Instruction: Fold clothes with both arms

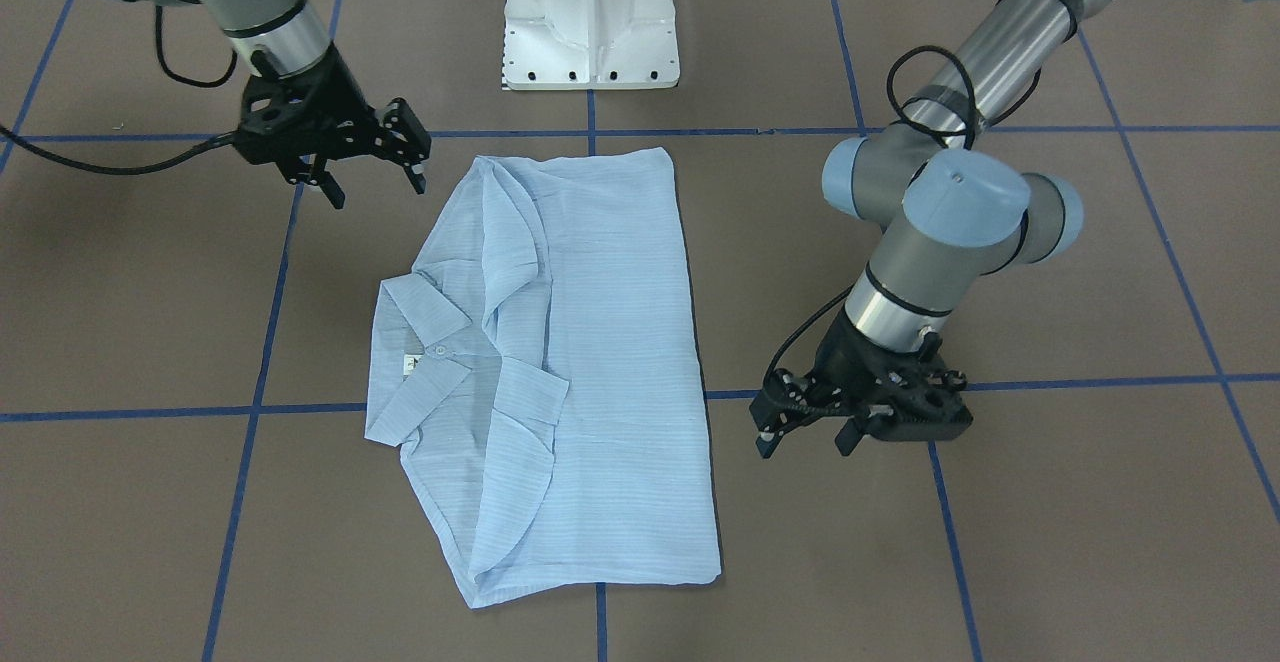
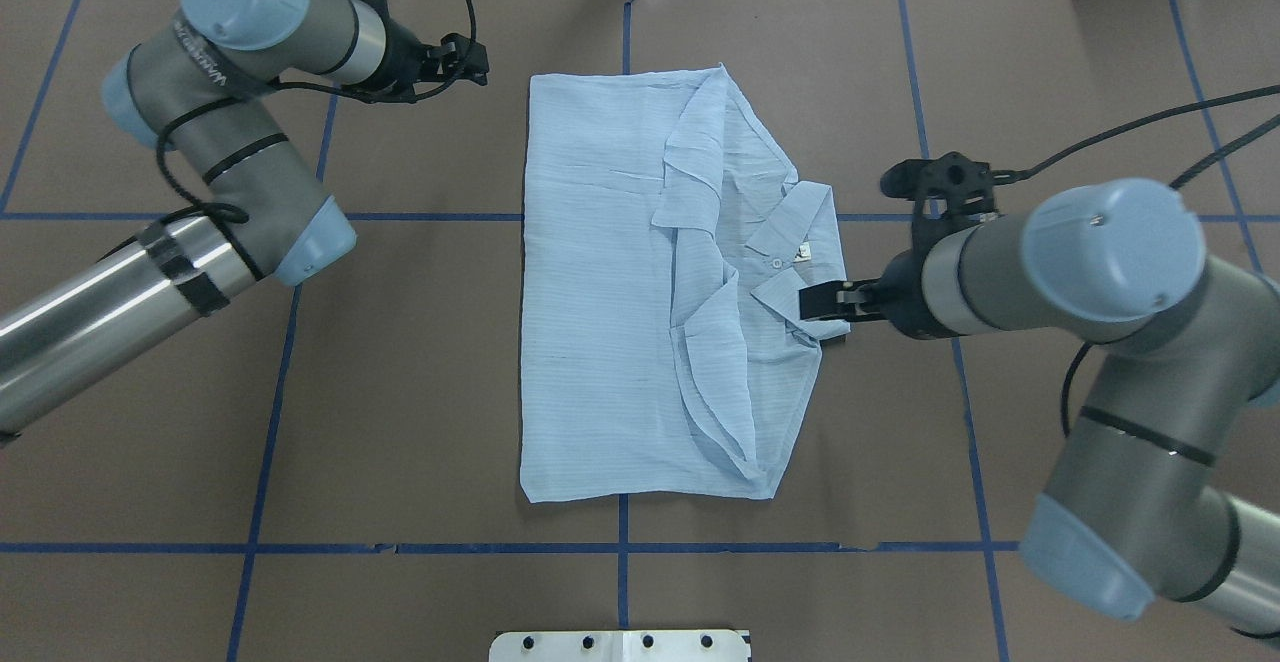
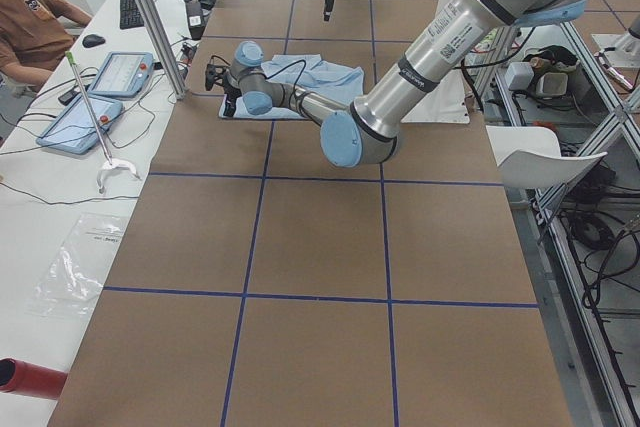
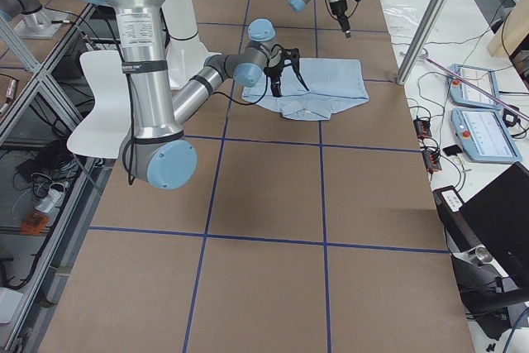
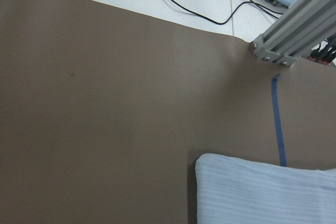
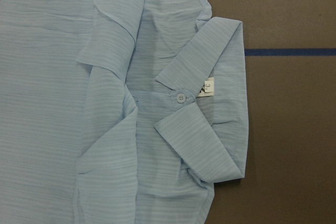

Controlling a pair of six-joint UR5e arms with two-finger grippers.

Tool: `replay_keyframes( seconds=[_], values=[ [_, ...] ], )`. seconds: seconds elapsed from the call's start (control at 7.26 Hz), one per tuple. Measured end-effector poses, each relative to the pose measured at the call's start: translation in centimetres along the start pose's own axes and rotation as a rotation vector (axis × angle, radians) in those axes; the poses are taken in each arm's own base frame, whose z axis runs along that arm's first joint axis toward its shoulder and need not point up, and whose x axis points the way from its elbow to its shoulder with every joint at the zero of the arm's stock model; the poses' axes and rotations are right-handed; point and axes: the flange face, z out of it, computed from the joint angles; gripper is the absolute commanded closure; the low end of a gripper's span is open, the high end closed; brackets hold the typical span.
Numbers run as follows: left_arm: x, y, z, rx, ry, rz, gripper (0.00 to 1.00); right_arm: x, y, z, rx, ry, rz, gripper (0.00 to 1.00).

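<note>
The pale-blue striped shirt lies flat on the brown table, folded into a long rectangle with both sleeves tucked in over it. Its collar, neck label and top button fill the right wrist view. My right gripper hovers open off the collar side of the shirt, holding nothing. My left gripper stands open and empty beside the opposite long edge, well above the table. The left wrist view catches only one shirt corner.
The white pedestal base sits at the robot's edge of the table. Blue tape lines cross the brown mat. An aluminium post stands near the shirt's far corner. Tablets and a seated person are at the side bench.
</note>
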Motion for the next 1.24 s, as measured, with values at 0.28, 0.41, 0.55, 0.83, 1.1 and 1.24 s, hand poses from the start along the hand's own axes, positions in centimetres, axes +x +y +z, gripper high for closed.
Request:
replay_keyframes(
  seconds=[0.28, 0.41, 0.55, 0.83, 1.1, 1.24],
  values=[
    [-2.0, 3.8, -6.4, -0.034, -0.006, 0.014, 0.0, -6.4, 2.9, 3.6, 0.017, 0.098, -0.115, 0.0],
    [-2.5, 5.1, -8.0, -0.057, -0.001, 0.015, 0.0, -8.3, 4.8, 5.8, 0.021, 0.135, -0.187, 0.0],
    [-3.1, 5.9, -8.3, -0.075, -0.004, 0.014, 0.0, -9.8, 6.4, 7.6, 0.021, 0.159, -0.244, 0.0],
    [-3.7, 6.4, -7.9, -0.091, -0.015, 0.012, 0.0, -12.2, 8.5, 9.6, 0.009, 0.171, -0.295, 0.0],
    [-3.8, 6.5, -7.7, -0.094, -0.014, 0.012, 0.0, -12.7, 9.3, 10.8, -0.006, 0.183, -0.313, 0.0],
    [-3.7, 6.6, -7.7, -0.095, -0.011, 0.012, 0.0, -12.4, 9.5, 11.3, -0.012, 0.195, -0.324, 0.0]
  ],
)
